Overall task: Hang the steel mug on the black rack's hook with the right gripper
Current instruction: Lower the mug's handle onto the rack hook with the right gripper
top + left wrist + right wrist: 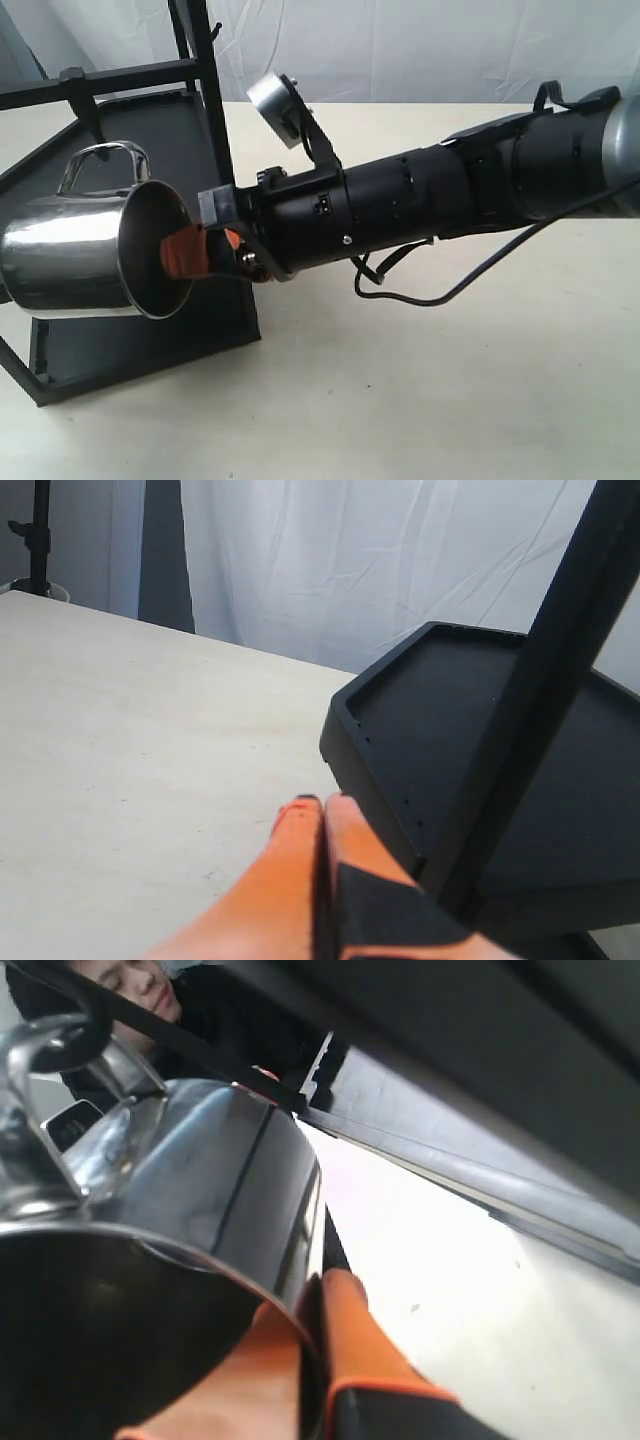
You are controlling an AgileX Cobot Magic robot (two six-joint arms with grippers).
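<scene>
The steel mug (70, 255) hangs on its side in the air in front of the black rack (212, 95), its mouth toward the arm and its looped handle (105, 155) on top. My right gripper (205, 250) is shut on the mug's rim, one orange finger inside and one outside. The hook (85, 105) juts from the rack's crossbar down to the handle. The right wrist view shows the mug (200, 1180) pinched at the rim by the right gripper (315, 1285). The left gripper (322, 805) is shut and empty beside the rack's shelf (470, 700).
The rack's lower shelf (140, 340) rests on the pale table (420, 400) behind the mug. A black cable (440, 295) droops under the right arm. A rack post (540, 700) stands close to the left gripper. A person's face (140, 985) shows beyond the mug.
</scene>
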